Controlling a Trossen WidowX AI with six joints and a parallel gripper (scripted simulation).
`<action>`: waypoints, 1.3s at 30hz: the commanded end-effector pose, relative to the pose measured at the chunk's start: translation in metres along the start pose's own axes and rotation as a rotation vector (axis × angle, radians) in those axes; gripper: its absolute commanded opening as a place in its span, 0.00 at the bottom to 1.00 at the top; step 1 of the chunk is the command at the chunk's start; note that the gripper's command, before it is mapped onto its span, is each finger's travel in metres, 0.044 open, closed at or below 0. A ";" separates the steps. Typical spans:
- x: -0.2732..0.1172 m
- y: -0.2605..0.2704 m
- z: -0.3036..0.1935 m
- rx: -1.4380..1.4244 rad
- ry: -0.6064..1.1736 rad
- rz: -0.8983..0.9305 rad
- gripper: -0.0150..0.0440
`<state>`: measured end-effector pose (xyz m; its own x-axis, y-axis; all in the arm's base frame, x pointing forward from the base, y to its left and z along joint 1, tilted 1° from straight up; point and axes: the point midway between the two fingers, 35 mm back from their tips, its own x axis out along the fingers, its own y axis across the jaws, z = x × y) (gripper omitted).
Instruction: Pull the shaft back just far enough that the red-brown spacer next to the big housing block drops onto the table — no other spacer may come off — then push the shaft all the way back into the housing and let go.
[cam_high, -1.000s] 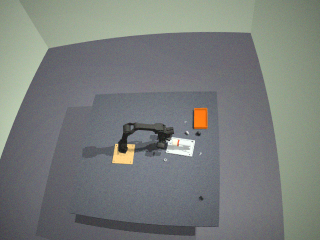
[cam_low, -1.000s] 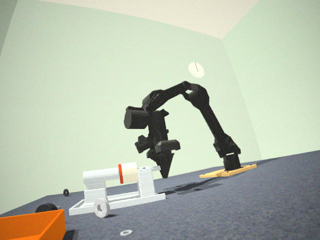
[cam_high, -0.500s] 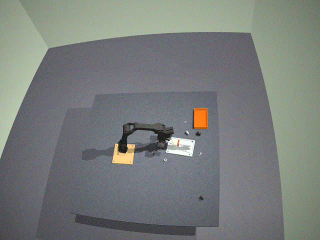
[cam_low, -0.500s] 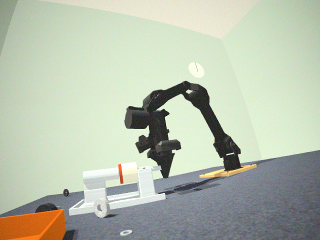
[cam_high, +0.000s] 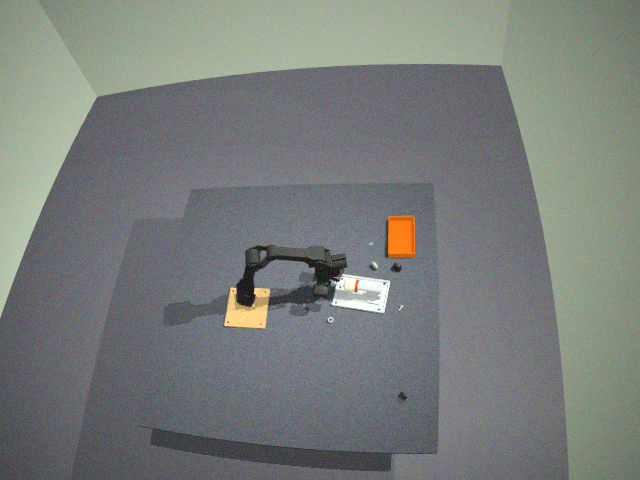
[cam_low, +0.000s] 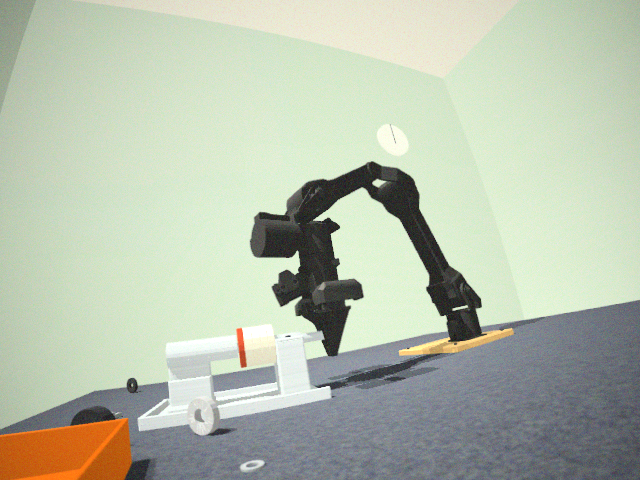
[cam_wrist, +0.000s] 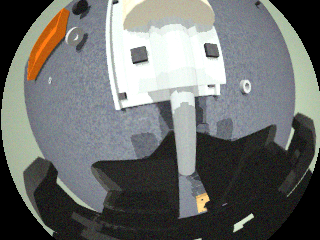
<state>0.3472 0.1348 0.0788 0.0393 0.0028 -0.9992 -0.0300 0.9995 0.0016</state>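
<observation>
My gripper is clamped on the free end of the pale grey shaft, its 2 fingers nearly together. The shaft runs through the white stand's near post. In the exterior view, the red-brown spacer sits upright between the white housing and a cream spacer; the wrist view shows the cream one but hides the red-brown. Only the wrist view shows 2 square black pads flanking the shaft. The housing looks smooth and rounded, the table speckled.
</observation>
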 end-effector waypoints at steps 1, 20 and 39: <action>0.000 0.000 -0.003 0.001 0.005 0.001 0.25; 0.000 0.000 -0.005 0.001 0.006 0.001 0.25; 0.000 0.000 -0.008 0.001 0.006 0.001 0.25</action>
<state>0.3425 0.1347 0.0786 0.0387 0.0028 -0.9992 -0.0299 0.9996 0.0017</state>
